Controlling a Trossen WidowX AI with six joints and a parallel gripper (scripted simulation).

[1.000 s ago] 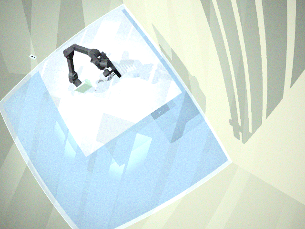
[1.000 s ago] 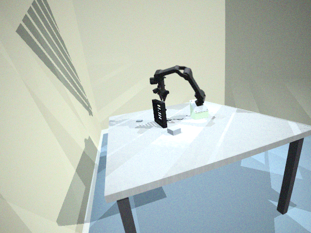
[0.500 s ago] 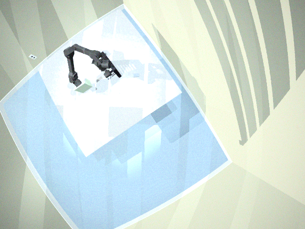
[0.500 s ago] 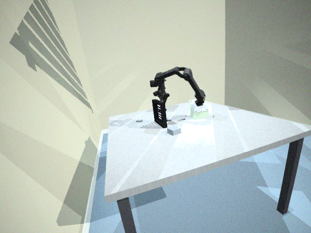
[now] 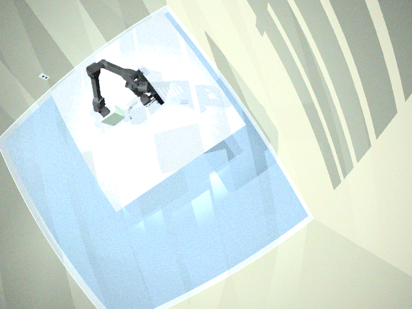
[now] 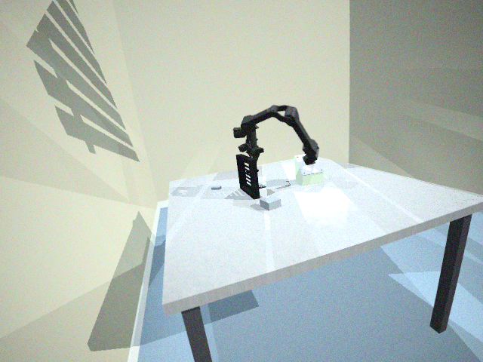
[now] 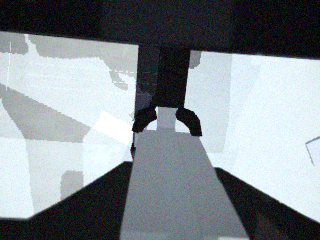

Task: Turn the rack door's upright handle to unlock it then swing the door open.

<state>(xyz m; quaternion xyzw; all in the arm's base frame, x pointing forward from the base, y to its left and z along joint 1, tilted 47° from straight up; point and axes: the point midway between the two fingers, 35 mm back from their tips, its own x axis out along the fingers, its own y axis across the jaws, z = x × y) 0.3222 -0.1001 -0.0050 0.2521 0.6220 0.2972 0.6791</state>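
The black slotted rack stands upright on the table. Its door looks flush with its frame, though the top and exterior views are too small to be sure. The grey handle runs large up the middle of the wrist view, with a dark curved mount at its far end. My gripper points down at the rack's top, its two dark fingers against the left and right sides of the handle. The gripper looks shut on the handle. The handle's turn angle is not clear.
A pale green and white box sits by the arm's base. A grey block lies just in front of the rack. A small grey piece lies on the rack's other side. A thin dark curved thing lies between rack and box.
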